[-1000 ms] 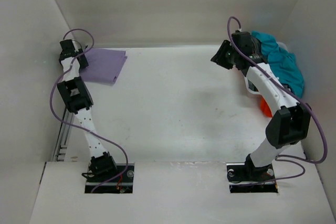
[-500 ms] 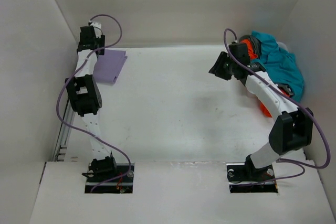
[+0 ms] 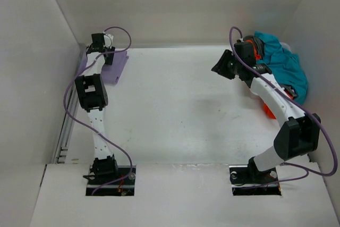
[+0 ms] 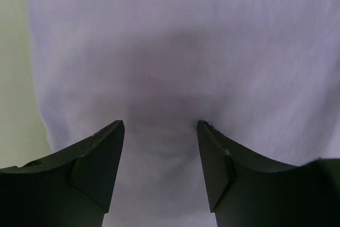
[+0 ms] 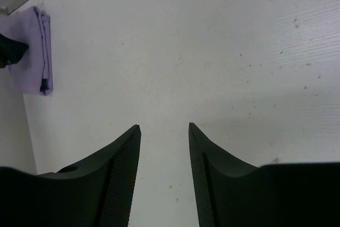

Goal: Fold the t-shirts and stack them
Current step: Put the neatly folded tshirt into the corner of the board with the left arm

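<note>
Lavender t-shirt [image 5: 37, 51] seems folded, layers visible right-wrist only.

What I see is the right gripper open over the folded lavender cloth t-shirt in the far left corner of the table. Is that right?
Wrong arm. The left gripper is the one open over the folded lavender cloth t-shirt in the far left corner of the table. The left wrist view shows it.

The left arm [image 3: 91, 93] hides part of the folded lavender purple cloth t-shirt [image 3: 118, 66]; close up, that cloth is blurred and cut off rightward. Across from it, the right arm [image 3: 271, 91] covers most of the bright orange cloth t-shirt [image 3: 269, 111].
</note>
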{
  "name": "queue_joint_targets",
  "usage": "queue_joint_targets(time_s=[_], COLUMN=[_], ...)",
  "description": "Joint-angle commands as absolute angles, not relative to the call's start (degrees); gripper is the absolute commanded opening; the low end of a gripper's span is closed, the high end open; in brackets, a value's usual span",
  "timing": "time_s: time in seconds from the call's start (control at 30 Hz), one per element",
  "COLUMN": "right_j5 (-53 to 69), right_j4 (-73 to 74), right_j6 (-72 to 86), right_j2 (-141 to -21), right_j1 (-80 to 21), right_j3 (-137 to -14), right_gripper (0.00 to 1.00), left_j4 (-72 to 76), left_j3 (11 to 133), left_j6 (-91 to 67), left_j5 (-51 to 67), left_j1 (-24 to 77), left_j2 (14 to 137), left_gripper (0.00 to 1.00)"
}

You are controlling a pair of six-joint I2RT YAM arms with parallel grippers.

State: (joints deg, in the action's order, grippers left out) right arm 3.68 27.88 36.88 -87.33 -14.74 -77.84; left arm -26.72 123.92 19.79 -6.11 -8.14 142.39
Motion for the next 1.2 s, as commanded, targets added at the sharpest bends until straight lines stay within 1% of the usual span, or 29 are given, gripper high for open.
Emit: queue_joint_targets(time_s=[0.0,0.17,0.5,0.63,0.7,0.77,0.83,1.0,1.17], right_j5=[4.92,5.1,5.1,4.84,4.22,2.56,-0.95,-12.02,-17.04], right_j4=[25.84,27.07,30.93,31.9,32.17,32.78,35.4,40.16,40.17], right_j6=[37.44,37.53,37.18,36.74,35.95,34.81,33.93,30.16,26.19], right_j2=[-87.53,-89.38,-92.63,-92.64,-91.94,-90.8,-89.65,-88.24,-88.25], right_j1=[-15.07,-15.16,-15.16,-15.16,-15.16,-14.2,-11.48,-2.96,6.09], right_j3=[-80.85,-83.75,-89.38,-90.88,-91.75,-92.63,-93.6,-93.43,-90.89], right_gripper=[0.46,0.48,0.48,0.48,0.49,0.5,0.52,0.6,0.61], left_j4=[-29.35,-26.47,-17.85,-14.86,-13.63,-10.83,-8.62,-7.74,-6.77], left_j3=[131.55,138.51,142.12,141.51,139.85,136.25,133.17,127.46,118.67], left_j6=[20.04,21.61,24.87,25.93,26.36,27.15,28.47,28.21,27.25], left_j5=[-3.69,-2.11,-0.79,-0.7,-0.79,-0.7,-0.62,1.23,3.69], left_j1=[-7.87,-7.87,-8.04,-8.22,-8.22,-8.22,-8.13,-8.48,-8.05], left_j2=[147.9,153.62,158.02,157.42,155.32,151.37,147.41,137.05,126.58], left_gripper=[0.56,0.6,0.64,0.66,0.69,0.73,0.77,0.81,0.83])
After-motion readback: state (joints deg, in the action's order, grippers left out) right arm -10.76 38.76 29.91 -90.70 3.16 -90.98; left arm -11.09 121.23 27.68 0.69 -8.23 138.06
